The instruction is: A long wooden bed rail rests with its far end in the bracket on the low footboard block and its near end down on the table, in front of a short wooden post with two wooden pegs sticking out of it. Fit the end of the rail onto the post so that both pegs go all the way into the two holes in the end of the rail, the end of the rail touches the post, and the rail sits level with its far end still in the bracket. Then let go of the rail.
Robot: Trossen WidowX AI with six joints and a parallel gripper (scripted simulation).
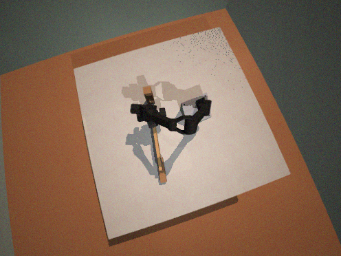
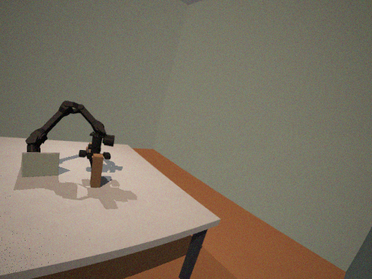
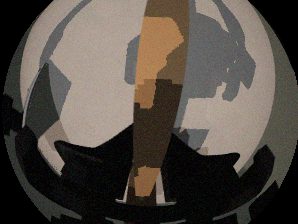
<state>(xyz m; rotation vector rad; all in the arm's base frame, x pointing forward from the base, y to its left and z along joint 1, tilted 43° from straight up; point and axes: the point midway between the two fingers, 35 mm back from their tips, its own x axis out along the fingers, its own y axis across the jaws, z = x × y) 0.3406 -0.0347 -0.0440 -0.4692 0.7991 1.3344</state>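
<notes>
The long wooden rail point(image 1: 157, 141) point(image 3: 161, 65) runs from under the arm to the low footboard block point(image 1: 163, 179), where its far end sits at the bracket. My gripper point(image 3: 148, 125) is shut on the rail, close to its near end. The short wooden post point(image 1: 148, 90) point(image 2: 97, 172) stands upright just beyond the gripper, in line with the rail. The gripper and the post's shaded side hide most of the joint. I cannot tell whether the pegs are in the holes, whether the rail end touches the post, or whether the rail is exactly level.
A pale block stands under the arm's base, to one side of the post. The arm arches over the white table top point(image 1: 223, 148) from that side. Shadows of the arm fall around the rail and post.
</notes>
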